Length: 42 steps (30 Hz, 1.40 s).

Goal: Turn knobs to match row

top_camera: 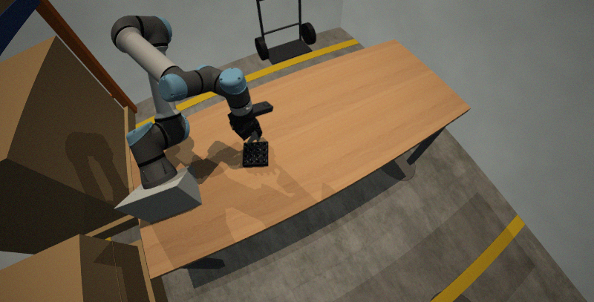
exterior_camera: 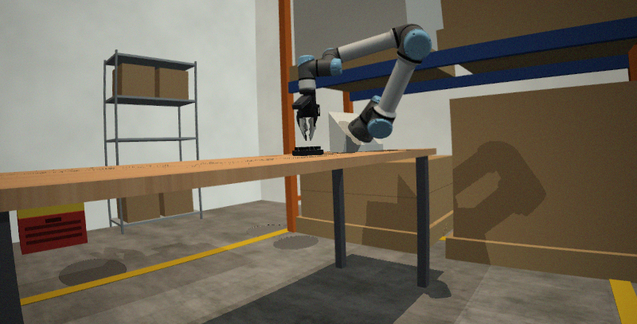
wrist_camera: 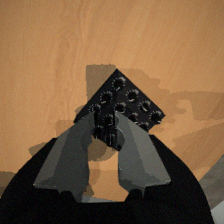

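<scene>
The knob box [top_camera: 255, 155] [exterior_camera: 307, 150] [wrist_camera: 136, 104] is a small black square block with rows of dark knobs. It lies flat on the wooden table [top_camera: 353, 92] [exterior_camera: 133, 175] [wrist_camera: 50, 50] near the robot's base. In the wrist view it sits turned corner-on. My gripper [top_camera: 254, 137] [exterior_camera: 307, 138] [wrist_camera: 105, 112] points straight down and hangs a little above the box, over its near corner. Its fingers stand close together with a narrow gap and nothing between them. The knob marks are too small to read.
The arm's grey pedestal [top_camera: 162, 200] [exterior_camera: 342, 137] stands on the table's end behind the box. Large cardboard boxes [top_camera: 50, 113] and racking flank that end. A hand truck [top_camera: 282, 30] stands by the far wall.
</scene>
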Each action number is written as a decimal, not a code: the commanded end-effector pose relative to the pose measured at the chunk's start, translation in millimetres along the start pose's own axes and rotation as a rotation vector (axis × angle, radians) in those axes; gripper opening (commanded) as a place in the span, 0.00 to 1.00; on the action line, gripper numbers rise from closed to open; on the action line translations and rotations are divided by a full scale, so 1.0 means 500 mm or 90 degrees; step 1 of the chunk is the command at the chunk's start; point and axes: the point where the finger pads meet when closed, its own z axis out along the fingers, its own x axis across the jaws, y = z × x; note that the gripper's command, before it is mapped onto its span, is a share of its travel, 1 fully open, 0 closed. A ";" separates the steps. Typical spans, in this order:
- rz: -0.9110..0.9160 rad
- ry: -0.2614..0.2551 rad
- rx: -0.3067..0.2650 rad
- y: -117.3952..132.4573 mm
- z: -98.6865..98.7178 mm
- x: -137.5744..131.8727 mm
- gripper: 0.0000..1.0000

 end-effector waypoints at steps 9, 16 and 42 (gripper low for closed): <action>0.001 -0.002 0.000 0.001 0.034 0.000 0.11; 0.001 -0.002 0.000 0.001 0.043 0.000 0.11; 0.000 0.000 0.000 0.000 0.042 0.001 0.11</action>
